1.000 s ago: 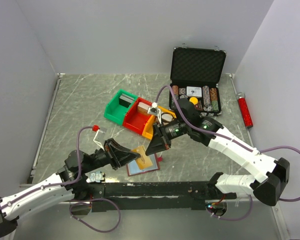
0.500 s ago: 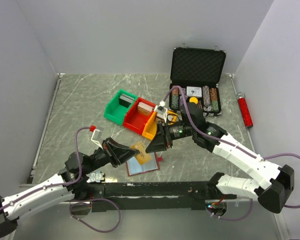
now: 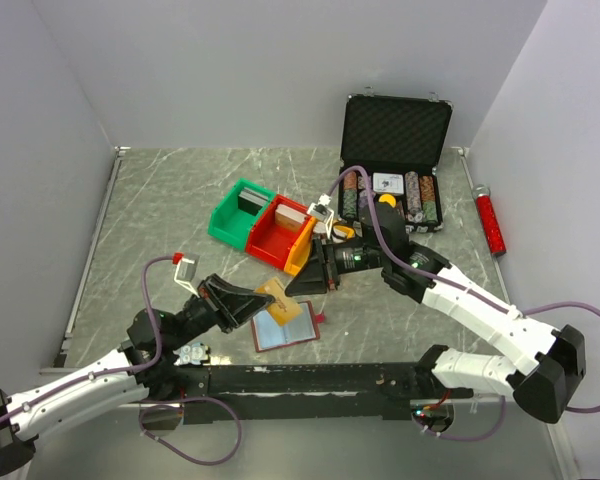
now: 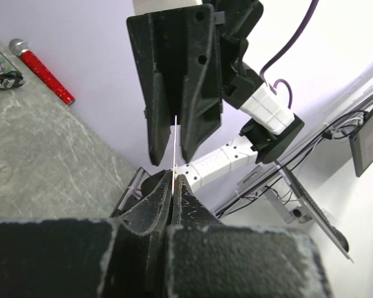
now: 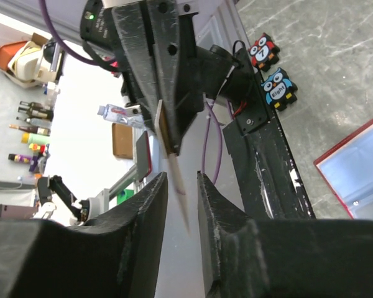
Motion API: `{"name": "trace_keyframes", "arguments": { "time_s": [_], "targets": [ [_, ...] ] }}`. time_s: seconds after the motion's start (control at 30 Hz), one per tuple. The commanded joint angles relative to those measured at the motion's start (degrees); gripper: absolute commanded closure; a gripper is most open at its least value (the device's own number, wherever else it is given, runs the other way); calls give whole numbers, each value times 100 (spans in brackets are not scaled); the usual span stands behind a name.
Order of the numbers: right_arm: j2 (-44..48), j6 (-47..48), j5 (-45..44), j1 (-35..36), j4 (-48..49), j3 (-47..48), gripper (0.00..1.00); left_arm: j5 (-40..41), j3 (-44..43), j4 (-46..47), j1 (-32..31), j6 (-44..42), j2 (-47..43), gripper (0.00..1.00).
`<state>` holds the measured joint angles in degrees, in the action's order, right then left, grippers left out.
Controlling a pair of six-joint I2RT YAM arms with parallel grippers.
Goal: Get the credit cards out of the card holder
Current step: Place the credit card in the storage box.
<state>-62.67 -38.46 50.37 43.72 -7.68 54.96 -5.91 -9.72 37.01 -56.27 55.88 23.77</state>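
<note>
Clamps a thin tan card point(image 3: 280, 297) in the left claw point(image 3: 263, 299), fingers squeezed together on its near end. Presents it edge-on, far end reaching between the fingers point(image 5: 143, 211) of the right claw point(image 3: 300, 284). Shows those fingers parted, one on each face of the card, with a slit of air on both sides in the right wrist view. Meets tip to tip, both claws off the table point(image 3: 160, 220).

Finds the card holder point(image 3: 285, 332) just under and slightly right of the left claw, lying open and flat, pale blue-grey sleeves up inside a red border. Has bare grey marbled table left of and beyond the left claw, out to the metal edge strip point(image 3: 92, 250). Crowds in behind the right claw: orange bin point(image 3: 300, 258) close at its back, then red bin point(image 3: 276, 236) and green bin point(image 3: 240, 215) in a row running left and away. Sets the open chip case point(image 3: 395, 135) farther behind, by the back wall, and a red glitter tube point(image 3: 490, 222) off by the right wall. Puts the black base rail point(image 3: 310, 380) and two owl tiles point(image 3: 193, 353) close in front of the left claw.

Stretches the left arm low from the near left corner, forearm slanting up to centre. Bends the right arm out from the near right base, elbow wide, wrist pointing at the left claw.
</note>
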Motion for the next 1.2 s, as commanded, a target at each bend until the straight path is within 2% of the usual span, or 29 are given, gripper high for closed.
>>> {"name": "trace_keyframes", "arguments": {
  "time_s": [0.0, 0.77, 0.87, 1.07, 1.1, 1.13, 1.17],
  "targets": [
    [-26, 14, -80, -22, 223, 59, 70, 46, -48, 412, 11, 108, 31, 99],
    [-184, -92, 149, 75, 347, 94, 76, 389, -57, 368, 11, 125, 22, 99],
    [-210, -92, 157, 83, 355, 120, 81, 372, -92, 368, 11, 116, 84, 99],
    [-166, -74, 52, 75, 303, 155, 100, 336, -109, 272, 11, 73, 93, 99],
    [-149, -39, 8, 66, 242, 199, 100, 319, -127, 149, 2, 38, 58, 95],
    [-140, 31, -27, 49, 110, 278, 100, 310, -162, 9, 11, 2, 23, 82],
    [-140, 136, -71, 5, -21, 365, 100, 319, -197, -184, 11, -50, -30, 59]
  ]
}}
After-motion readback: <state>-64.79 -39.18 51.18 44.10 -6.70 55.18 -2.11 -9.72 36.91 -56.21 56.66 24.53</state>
